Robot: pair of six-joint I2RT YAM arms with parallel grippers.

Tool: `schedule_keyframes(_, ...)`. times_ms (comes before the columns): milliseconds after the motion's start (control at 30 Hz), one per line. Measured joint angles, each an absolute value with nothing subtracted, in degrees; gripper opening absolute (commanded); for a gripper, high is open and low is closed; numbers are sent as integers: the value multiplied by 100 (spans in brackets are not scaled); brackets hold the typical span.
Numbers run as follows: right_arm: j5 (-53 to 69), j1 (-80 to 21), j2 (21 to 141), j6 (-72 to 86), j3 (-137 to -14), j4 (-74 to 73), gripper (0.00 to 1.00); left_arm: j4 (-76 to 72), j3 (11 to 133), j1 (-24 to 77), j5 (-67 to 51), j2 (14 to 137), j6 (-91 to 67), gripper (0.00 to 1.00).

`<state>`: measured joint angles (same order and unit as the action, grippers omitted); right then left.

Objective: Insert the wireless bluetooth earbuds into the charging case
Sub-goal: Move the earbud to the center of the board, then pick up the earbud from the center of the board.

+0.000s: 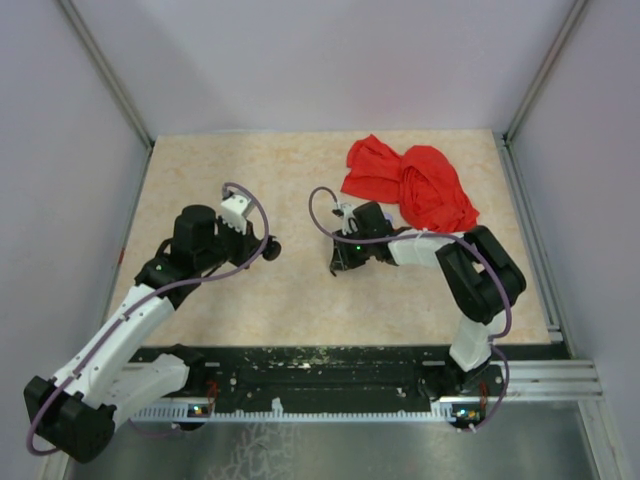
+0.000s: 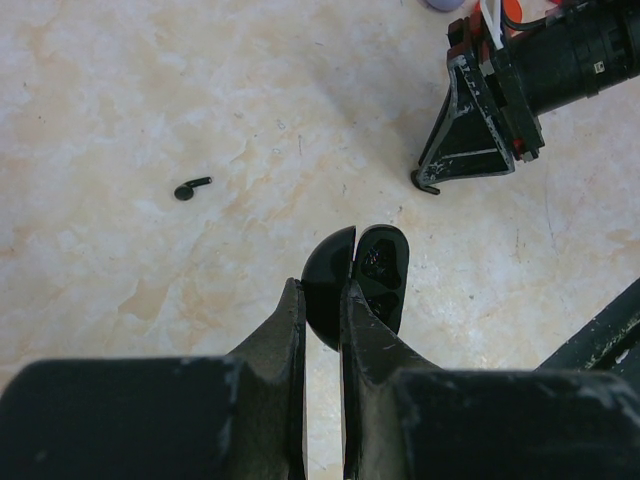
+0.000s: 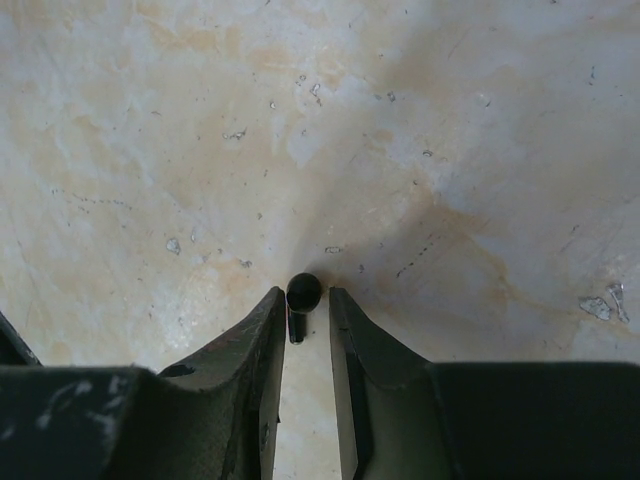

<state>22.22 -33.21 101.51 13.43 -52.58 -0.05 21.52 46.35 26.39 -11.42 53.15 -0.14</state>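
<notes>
Beige marbled desk (image 1: 300,300), pale lilac walls (image 1: 300,60); left pincer (image 2: 322,290) clenched on black round charging case (image 2: 382,268) split open, right pincer (image 3: 305,295) straddling black earbud (image 3: 303,289), grip unclear.

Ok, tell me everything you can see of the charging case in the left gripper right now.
The charging case is a small, round, black shell that looks like plastic. It is parted along a seam into two halves: one a smooth matte dome, the other glossier and hollowed. It stands on edge, its lower part pinched in the left gripper. It does not touch the table.
</notes>
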Motion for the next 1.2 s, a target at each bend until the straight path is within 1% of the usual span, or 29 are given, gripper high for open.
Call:
schedule_keyframes(100,2237,-3295,10149,1374,-5249,21,22,2152,4635,2624,-1144,5315,-14,3)
schedule_keyframes(233,2250,-3212,10149,1404,-5214,60,14,2152,4633,2620,-1144,5315,-14,3)
schedule_keyframes(433,2401,-3072,10149,1481,-5172,115,11,2152,4633,2620,-1157,5315,-14,3)
schedule_keyframes(500,2493,-3020,10149,1509,-5127,176,12,2152,4633,2620,-1160,5315,-14,3)
schedule_keyframes(567,2648,-2932,10149,1577,-5024,307,17,2152,4633,2620,-1160,5315,-14,3)
schedule_keyframes(667,2930,-2720,10136,1728,-4825,528,20,2152,4633,2620,-1162,5315,-14,3)
schedule_keyframes(833,3055,-2403,9979,1868,-4569,676,21,2152,4633,2620,-1164,5315,-14,3)
schedule_keyframes(1000,2926,-2381,9900,1870,-4499,679,18,2152,4633,2620,-1168,5315,-14,3)
schedule_keyframes(1200,2526,-2532,9682,1822,-4510,327,23,2152,4633,2620,-1188,5315,-14,3)
